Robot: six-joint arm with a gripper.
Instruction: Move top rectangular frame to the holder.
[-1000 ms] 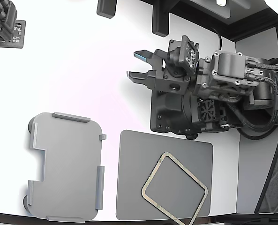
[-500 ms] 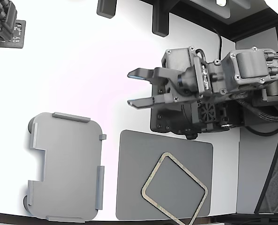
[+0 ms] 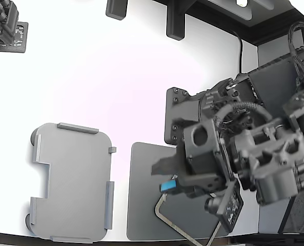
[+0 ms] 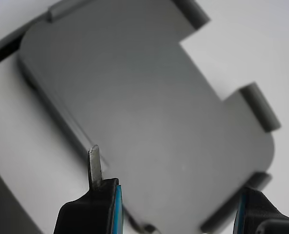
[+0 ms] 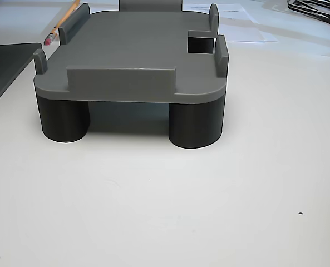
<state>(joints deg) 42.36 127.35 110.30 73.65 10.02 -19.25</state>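
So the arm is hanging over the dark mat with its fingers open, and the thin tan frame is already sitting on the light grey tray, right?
Not quite. The exterior view shows the frame lying on the dark mat, not on the light grey tray, which holds nothing. The rest is right: the arm's fingers are open above the mat.

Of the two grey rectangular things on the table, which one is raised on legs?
The light grey plastic tray with edge tabs and a notch; the other view shows it standing on dark round legs. The darker grey mat lies flat on the table.
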